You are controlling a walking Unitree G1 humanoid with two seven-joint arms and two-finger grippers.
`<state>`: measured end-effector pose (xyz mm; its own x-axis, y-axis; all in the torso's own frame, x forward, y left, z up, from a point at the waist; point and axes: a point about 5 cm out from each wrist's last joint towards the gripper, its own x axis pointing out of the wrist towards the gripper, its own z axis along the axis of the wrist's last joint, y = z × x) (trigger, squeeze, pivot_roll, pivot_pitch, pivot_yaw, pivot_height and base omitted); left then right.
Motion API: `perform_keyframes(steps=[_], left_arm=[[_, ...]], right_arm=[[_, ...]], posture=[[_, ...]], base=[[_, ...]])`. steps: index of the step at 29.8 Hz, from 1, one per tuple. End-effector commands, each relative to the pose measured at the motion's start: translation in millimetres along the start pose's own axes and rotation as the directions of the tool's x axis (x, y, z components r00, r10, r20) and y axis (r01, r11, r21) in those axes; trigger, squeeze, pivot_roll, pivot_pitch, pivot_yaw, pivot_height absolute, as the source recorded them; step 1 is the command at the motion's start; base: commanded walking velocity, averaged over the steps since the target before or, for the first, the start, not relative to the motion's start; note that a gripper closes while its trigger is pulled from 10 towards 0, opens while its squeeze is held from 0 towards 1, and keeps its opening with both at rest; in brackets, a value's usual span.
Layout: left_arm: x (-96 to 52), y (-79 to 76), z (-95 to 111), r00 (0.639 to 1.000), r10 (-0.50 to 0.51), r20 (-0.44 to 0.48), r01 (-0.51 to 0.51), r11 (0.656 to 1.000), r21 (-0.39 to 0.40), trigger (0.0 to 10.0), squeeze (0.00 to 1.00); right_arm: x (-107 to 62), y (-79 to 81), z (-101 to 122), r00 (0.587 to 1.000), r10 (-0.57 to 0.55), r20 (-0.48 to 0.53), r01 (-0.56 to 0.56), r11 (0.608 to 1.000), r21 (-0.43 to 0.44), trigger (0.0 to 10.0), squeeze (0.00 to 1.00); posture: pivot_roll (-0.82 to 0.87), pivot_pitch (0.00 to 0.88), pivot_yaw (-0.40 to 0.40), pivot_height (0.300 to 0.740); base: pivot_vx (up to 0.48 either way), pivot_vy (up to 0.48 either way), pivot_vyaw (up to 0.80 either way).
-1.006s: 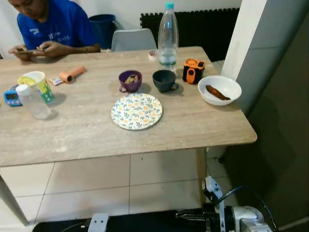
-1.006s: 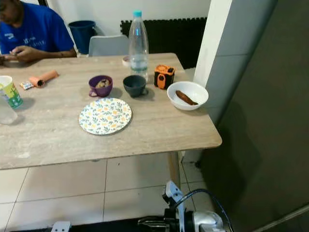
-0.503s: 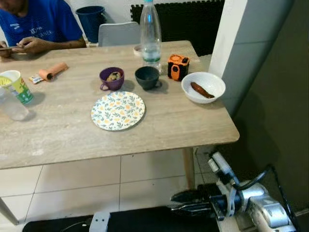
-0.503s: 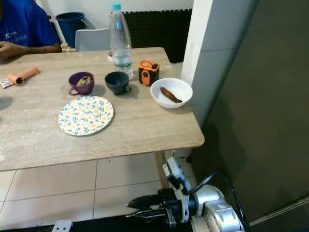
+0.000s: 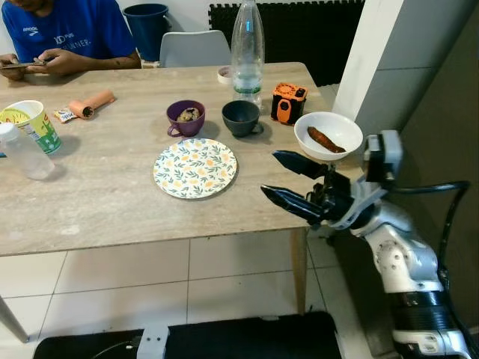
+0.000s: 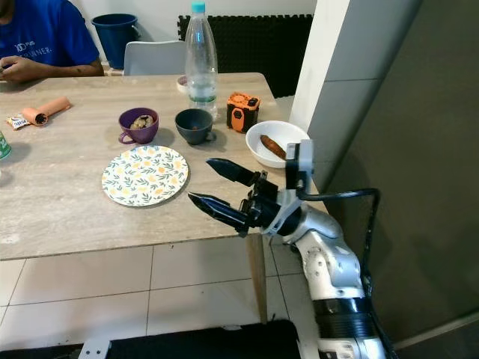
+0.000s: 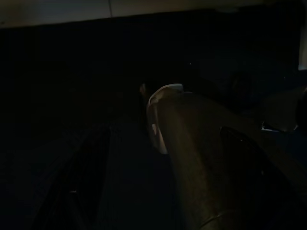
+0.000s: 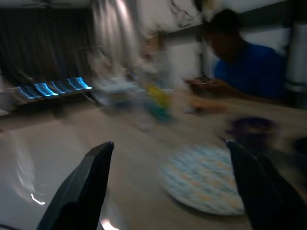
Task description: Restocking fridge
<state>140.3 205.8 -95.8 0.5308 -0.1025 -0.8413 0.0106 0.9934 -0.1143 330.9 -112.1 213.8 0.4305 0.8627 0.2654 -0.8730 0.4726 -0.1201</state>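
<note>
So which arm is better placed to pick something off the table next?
The right. Its tool is raised over the table's near right corner with fingers spread, close to the white bowl and floral plate. The left arm hangs idle in the dark.

I see white lettering across the chest of a seated person's blue shirt (image 5: 71, 30), too small to read. Nothing else carries legible text.
</note>
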Motion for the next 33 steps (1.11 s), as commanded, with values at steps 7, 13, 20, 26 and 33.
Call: perform_keyframes(steps=[7,13,20,26,33], left_arm=[[-5.3,-0.3,-23.0,0.998,0.007,-0.057,-0.009,1.000,-0.030,10.0,0.00],[-8.2,-1.2,-33.3,0.997,0.007,-0.074,-0.010,0.999,-0.038,10.0,0.00],[-15.7,-1.2,-53.6,0.995,0.006,-0.103,-0.012,0.999,-0.053,10.0,0.00],[-25.9,3.5,-72.3,0.992,0.000,-0.123,-0.006,0.999,-0.048,10.0,0.00],[-29.1,8.9,-69.4,0.997,-0.012,-0.070,0.010,0.999,-0.036,10.0,0.00]], right_arm=[[6.3,-49.6,-19.3,0.876,-0.320,-0.361,0.198,0.921,-0.337,10.0,0.00],[0.9,-69.8,-13.6,0.798,-0.424,-0.428,0.197,0.855,-0.480,10.0,0.00],[-4.0,-86.6,0.0,0.747,-0.499,-0.440,0.152,0.772,-0.618,10.0,0.00],[-3.7,-94.3,12.5,0.758,-0.522,-0.391,0.166,0.734,-0.659,10.0,0.00],[3.6,-98.1,37.7,0.831,-0.475,-0.290,0.233,0.770,-0.594,10.0,0.00]], posture=[[-0.05,0.170,-0.038,0.740],[-0.05,0.188,-0.045,0.740],[-0.05,0.269,-0.055,0.740],[-0.04,0.345,-0.046,0.740],[-0.04,0.418,-0.042,0.740]], base=[[0.000,0.000,0.00],[0.000,0.000,0.00],[0.000,0.000,0.00],[0.000,0.000,0.00],[0.000,0.000,0.00]])
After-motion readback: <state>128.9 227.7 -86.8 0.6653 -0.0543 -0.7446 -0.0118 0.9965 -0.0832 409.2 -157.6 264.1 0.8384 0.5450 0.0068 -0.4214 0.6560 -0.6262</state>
